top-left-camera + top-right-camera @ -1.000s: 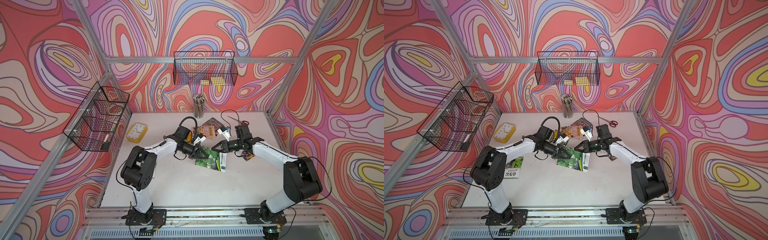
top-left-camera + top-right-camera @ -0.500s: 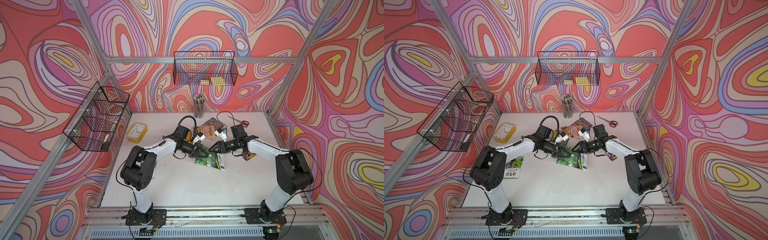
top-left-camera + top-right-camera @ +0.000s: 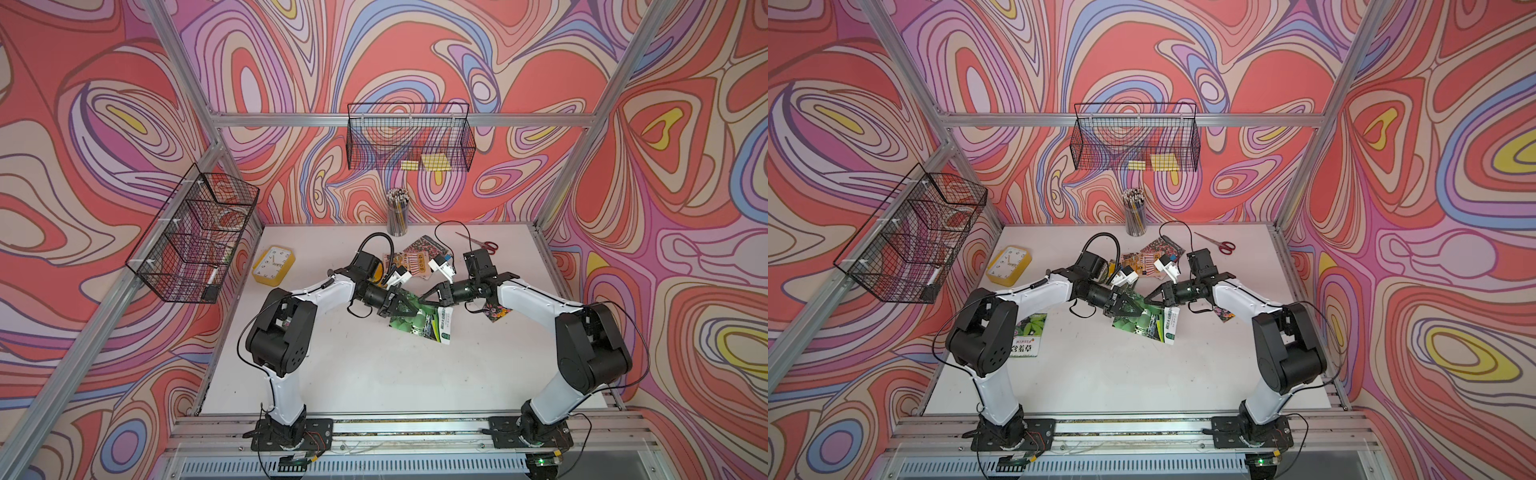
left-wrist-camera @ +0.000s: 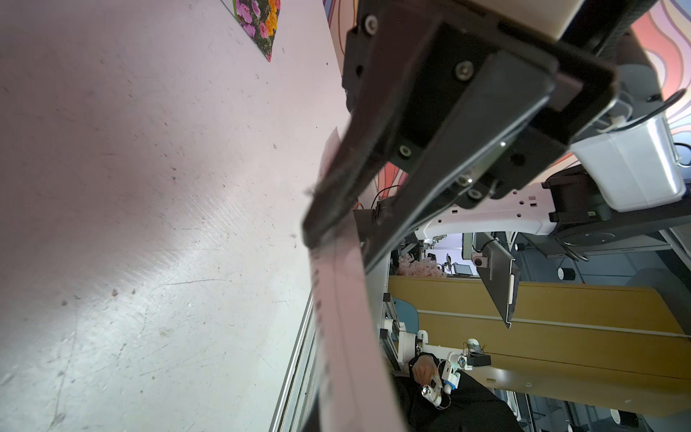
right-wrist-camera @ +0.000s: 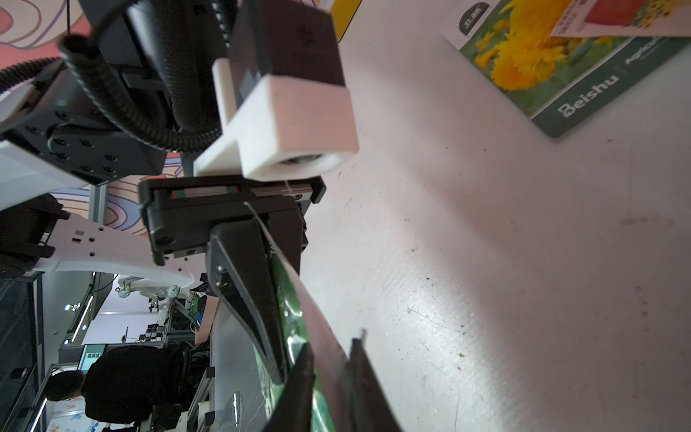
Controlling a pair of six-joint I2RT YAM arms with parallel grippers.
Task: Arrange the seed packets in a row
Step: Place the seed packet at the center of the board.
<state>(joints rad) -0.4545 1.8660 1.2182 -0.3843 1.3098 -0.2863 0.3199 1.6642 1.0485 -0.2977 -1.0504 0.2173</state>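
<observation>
Left gripper (image 3: 409,308) clenches the green packet over mid-table and right gripper (image 3: 424,298) is closing on it.
Black tapered fingers (image 5: 248,288) meet nearly tip to tip on the thin, glossy packet, which bows above the scuffed white table (image 3: 374,374). Flat printed packets (image 3: 426,248) lie behind, near the pencil cup (image 3: 397,216); a leaf packet (image 3: 1030,328) lies beside the left arm (image 3: 1038,297).

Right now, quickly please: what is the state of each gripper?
Left gripper: closed, holding the green packet.
Right gripper: closing on an edge of the same packet.
</observation>
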